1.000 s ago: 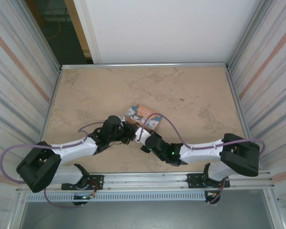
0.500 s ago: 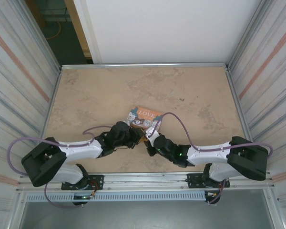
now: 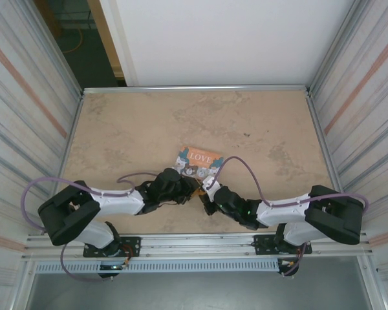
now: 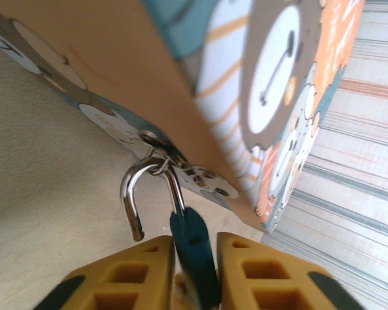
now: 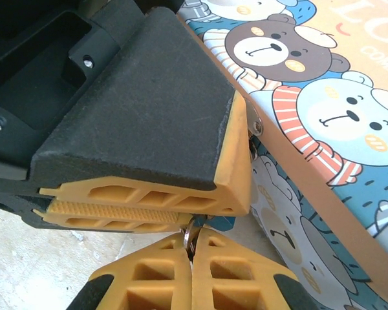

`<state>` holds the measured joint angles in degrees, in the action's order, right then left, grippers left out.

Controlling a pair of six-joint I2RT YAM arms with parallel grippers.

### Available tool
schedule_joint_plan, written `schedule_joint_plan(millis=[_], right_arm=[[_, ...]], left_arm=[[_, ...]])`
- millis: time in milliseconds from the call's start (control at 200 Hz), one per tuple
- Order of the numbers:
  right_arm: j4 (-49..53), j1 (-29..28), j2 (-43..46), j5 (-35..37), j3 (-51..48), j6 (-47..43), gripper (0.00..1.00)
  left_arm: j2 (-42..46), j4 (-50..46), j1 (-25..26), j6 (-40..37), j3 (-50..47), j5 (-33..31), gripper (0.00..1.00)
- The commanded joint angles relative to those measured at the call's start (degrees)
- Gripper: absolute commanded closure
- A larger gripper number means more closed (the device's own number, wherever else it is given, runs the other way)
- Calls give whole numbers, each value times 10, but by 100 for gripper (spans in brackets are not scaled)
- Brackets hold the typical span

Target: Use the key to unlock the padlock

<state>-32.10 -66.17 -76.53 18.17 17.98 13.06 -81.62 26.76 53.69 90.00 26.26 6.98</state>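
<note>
Item: padlock (image 4: 193, 258), small, with a blue-teal body and a silver shackle (image 4: 130, 194)
Location: at the near edge of the printed box (image 4: 246, 84), around the middle of the worktop (image 3: 129, 129), where the two arms meet
Condition: the shackle stands open. One leg is seated in the body. The other ends free in the air on the left, clear of the body. The bend of the shackle is hooked through the metal hasp (image 4: 181, 169) on the box's side, so the padlock hangs from the box

Left tool (image 4: 195, 240): yellow fingers (image 4: 142, 271) set narrow, one on each side of the teal body and touching it, so the padlock is gripped. The arm reaches in from the near left

Right tool (image 5: 191, 242): fingers pressed together, tips pinching a small metal ring (image 5: 189, 231). Whether a key goes with the ring cannot be told. The tips sit just under the left tool's fingers, close to the box's near side. The arm reaches in from the near right

Printed box: orange and teal, cartoon bears on its sides, "LOVE" lettering on top, lying just beyond both tools

Worktop: beige and mottled, with ribbed wall panels to its left and right. A purple cable (image 3: 242, 169) loops from the right arm
</note>
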Motion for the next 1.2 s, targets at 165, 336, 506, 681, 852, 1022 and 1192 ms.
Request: schedule_joint_plan(millis=[165,336,506,681,852,1022,1192], right_arm=[[18,13,3,27,-11,31,100],[49,21,28,4,-10,64,100],[95,46,82,-48,-12,118,100],[139,77,157,-95,-26,178,100],[204,123,225,-164,-21,242,100],[229,150,247,-202,-23,294,100],[231,161,219,-209,-24,341,100]], left_arm=[[63,-105,-29,-71,11,0,58],[139,-217,-47,-133,34,-30,49],[220,-322,-60,-210,66,-82,46],[282,-390,-61,-293,103,-136,45],[314,-419,-61,-344,125,-165,44],[327,-425,-61,-363,131,-181,43],[326,-428,-61,-365,135,-188,43]])
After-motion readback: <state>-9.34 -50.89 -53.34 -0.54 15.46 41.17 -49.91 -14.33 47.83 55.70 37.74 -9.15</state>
